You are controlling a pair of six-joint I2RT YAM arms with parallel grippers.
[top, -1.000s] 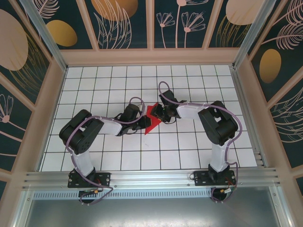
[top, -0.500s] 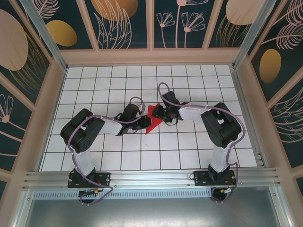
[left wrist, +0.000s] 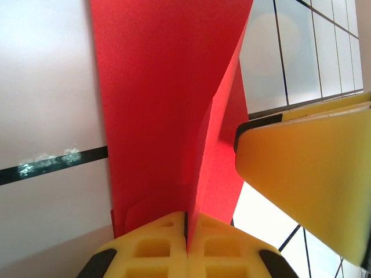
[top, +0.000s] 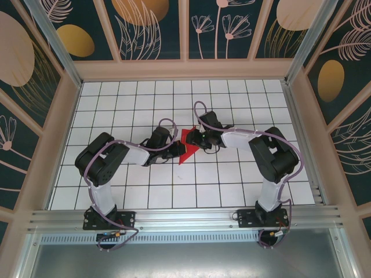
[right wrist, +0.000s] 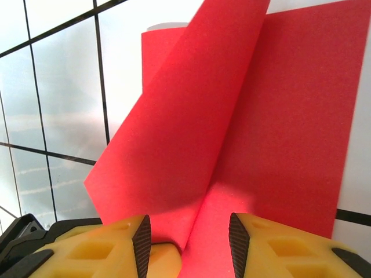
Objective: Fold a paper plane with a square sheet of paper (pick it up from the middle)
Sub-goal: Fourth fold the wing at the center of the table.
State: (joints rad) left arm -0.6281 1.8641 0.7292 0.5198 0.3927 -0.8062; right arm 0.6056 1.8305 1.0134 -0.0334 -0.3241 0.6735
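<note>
The square sheet of paper is a creased red shape at the middle of the table, one flap standing up from the part that lies flat. My left gripper reaches it from the left. In the left wrist view the left gripper is shut on the upright red flap of the paper. My right gripper comes in from the right. In the right wrist view the right gripper stands open, its fingers astride the raised fold of the paper without pinching it.
The white gridded table is walled by a beige frame on three sides, with a metal rail along the near edge. A yellow finger of the right gripper sits close to the paper's right side.
The left jaws have closed fully on the paper flap. The right arm's elbow has drifted slightly right and its wrist slightly back. The paper has barely moved.
</note>
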